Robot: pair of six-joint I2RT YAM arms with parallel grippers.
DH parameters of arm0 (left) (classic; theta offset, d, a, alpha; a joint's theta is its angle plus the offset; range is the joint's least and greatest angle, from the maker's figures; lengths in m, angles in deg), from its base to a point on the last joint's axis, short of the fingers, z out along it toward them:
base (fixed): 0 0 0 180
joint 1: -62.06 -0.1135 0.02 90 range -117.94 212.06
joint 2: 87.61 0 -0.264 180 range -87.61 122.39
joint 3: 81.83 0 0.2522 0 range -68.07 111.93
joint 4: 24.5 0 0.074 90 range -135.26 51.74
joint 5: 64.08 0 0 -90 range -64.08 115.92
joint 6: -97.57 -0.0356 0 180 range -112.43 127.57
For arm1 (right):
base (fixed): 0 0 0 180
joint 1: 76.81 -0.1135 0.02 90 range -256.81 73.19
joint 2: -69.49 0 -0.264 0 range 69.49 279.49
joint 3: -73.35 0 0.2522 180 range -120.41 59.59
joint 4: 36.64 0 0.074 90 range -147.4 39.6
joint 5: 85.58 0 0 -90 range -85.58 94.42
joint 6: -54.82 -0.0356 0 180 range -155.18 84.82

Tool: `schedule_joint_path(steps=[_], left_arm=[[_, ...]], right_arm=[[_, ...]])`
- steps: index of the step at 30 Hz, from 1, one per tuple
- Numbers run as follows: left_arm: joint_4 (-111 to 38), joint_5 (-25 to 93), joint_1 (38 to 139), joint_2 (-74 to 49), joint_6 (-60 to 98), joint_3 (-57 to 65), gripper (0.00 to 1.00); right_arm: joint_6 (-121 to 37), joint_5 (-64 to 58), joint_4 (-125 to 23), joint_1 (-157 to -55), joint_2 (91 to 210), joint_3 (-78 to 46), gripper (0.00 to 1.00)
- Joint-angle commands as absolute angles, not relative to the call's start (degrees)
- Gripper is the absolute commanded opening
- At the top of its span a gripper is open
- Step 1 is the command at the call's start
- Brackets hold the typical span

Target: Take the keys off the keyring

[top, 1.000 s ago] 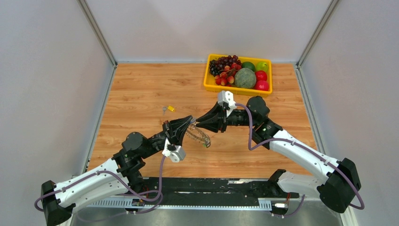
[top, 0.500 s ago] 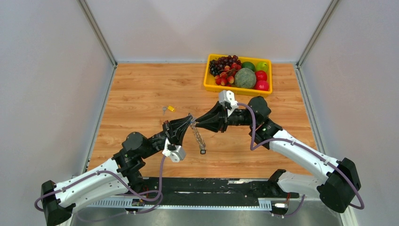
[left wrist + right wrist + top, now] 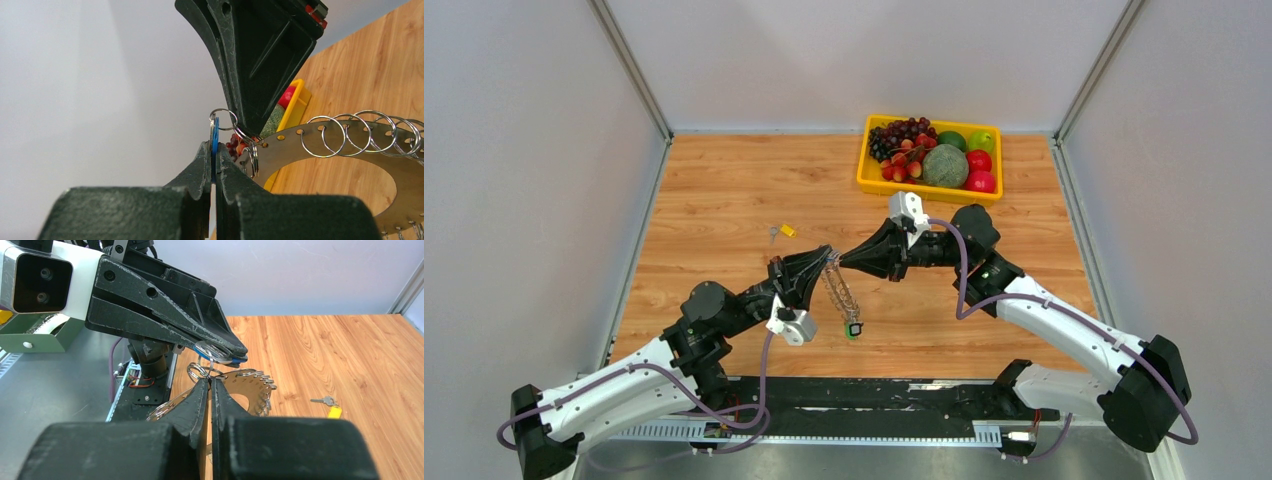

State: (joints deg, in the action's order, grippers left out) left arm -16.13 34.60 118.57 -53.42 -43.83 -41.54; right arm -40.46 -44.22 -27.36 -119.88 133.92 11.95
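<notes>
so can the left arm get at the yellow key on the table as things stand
Probably not right now: nothing lies between it and the yellow key, but the left claw is shut on the blue key.

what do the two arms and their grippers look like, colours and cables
Both arms are alike: the left arm and right arm have white shells with black joints, and a purple cable loops along each. The left gripper and right gripper are matte black wedges tapering to a tip, each with a white camera block at the wrist.
</notes>
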Motion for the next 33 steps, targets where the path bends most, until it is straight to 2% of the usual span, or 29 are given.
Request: schedule_joint_path(steps=[1,13,25,33], left_arm=[[-10.73,34.69,118.55,-54.37,-42.98,-39.73,0.0],[-8.92,32.69,118.54,-53.75,-43.62,-40.88,0.0],[-8.72,31.29,118.49,-52.49,-46.21,-41.52,0.0],[-8.13,31.16,118.49,-52.25,-45.8,-41.64,0.0]], right_arm=[[-40.54,-45.49,-25.43,-120.36,134.43,10.24,0.0],[-47.05,-38.56,-26.25,-119.25,134.44,8.43,0.0],[-58.43,-39.15,-27.73,-116.54,139.48,3.65,0.0],[-60.61,-41.75,-27.52,-115.75,139.16,3.47,0.0]])
